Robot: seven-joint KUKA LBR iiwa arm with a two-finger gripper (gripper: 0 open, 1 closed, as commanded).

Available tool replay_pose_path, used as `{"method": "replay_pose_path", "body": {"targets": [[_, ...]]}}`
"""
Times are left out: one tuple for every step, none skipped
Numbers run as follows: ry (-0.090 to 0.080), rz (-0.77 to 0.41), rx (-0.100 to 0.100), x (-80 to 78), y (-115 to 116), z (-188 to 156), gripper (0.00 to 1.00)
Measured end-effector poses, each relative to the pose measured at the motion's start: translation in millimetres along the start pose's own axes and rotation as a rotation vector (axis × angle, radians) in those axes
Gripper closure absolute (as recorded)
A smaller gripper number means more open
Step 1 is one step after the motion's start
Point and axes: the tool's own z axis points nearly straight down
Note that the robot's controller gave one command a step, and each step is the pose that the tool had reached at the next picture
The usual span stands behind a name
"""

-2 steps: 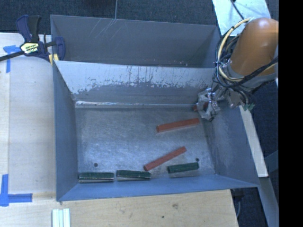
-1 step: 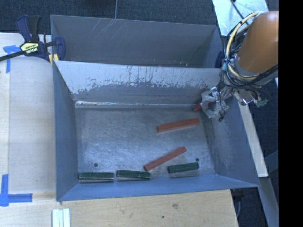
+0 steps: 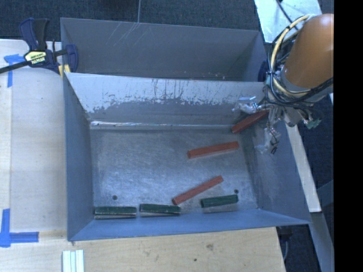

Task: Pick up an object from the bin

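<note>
A red-brown bar [image 3: 248, 122] is seen tilted at the bin's [image 3: 170, 50] two o'clock corner, its upper end right at the gripper [image 3: 262, 118] — whether it is clamped cannot be told, so the pick is judged unconfirmed. Two more red-brown bars [image 3: 213, 150] and three dark green ones [image 3: 160, 209] are seen lying on the floor — centre to six o'clock.

Bin: grey metal bin [image 3: 170, 95], sloped walls, flat floor.
Gripper: gripper [image 3: 267, 118] at the far right corner, below the orange wrist cover [image 3: 309, 47].
Nearest thing: upper red-brown bar [image 3: 248, 122], tilted, right end at the gripper; grasp not discernible.
Floor centre: middle red-brown bar [image 3: 213, 150] and lower red-brown bar [image 3: 197, 190], apart.
Near wall: left green bar [image 3: 115, 211], centre green bar [image 3: 159, 209] and right green bar [image 3: 219, 201], in a row.
</note>
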Motion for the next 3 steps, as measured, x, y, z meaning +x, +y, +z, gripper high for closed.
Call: {"method": "replay_pose_path", "body": {"targets": [[0.007,0.054,-0.007,-29.7,56.4,138.5,0.0],[0.0,0.055,-0.001,-30.9,52.8,132.8,1.0],[-0.006,0.081,0.004,-17.8,29.4,10.4,1.0]]}}
